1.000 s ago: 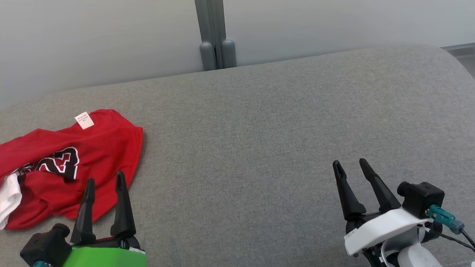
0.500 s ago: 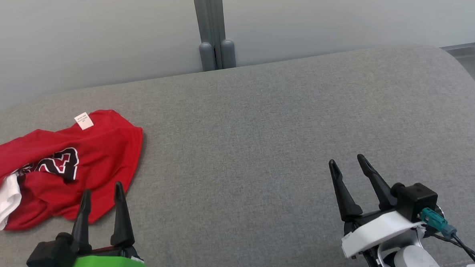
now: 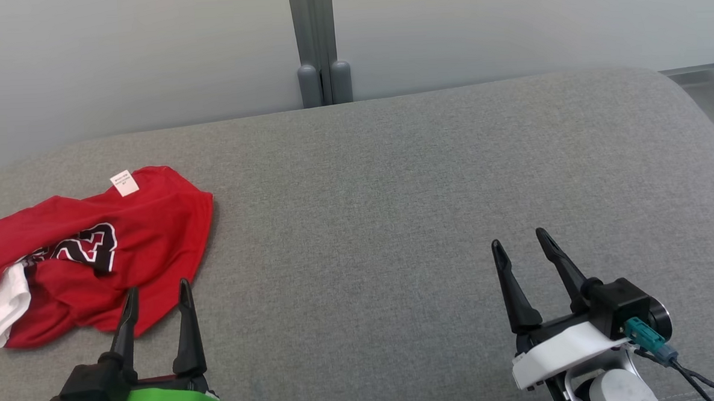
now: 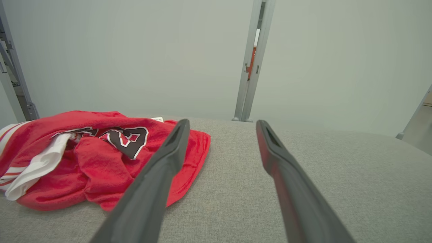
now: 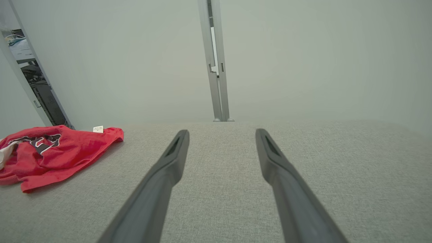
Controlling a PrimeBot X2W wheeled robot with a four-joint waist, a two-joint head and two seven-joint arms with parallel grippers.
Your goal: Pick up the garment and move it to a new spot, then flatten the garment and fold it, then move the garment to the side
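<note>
The garment (image 3: 94, 260), a red jersey with a black-and-white print, lies crumpled in a heap at about 9 o'clock on the grey padded surface (image 3: 393, 193). Its white label (image 3: 124, 182) is turned up at the far edge. By the look of it nothing of the task is done. The garment is not yet lifted, flattened or folded, so every step is left.

The left claw (image 3: 159, 288) sits at 7 o'clock, spread and empty. Its tips are over the garment's near hem, and I cannot tell whether they touch it. The right claw (image 3: 517, 237) at 5 o'clock is also spread and empty, well apart from the cloth.

Bare grey surface runs toward 3 o'clock, which looks like room for a new spot. A grey post (image 3: 317, 45) stands at 12 o'clock beyond the far edge, against the pale wall, likely out of the way.
</note>
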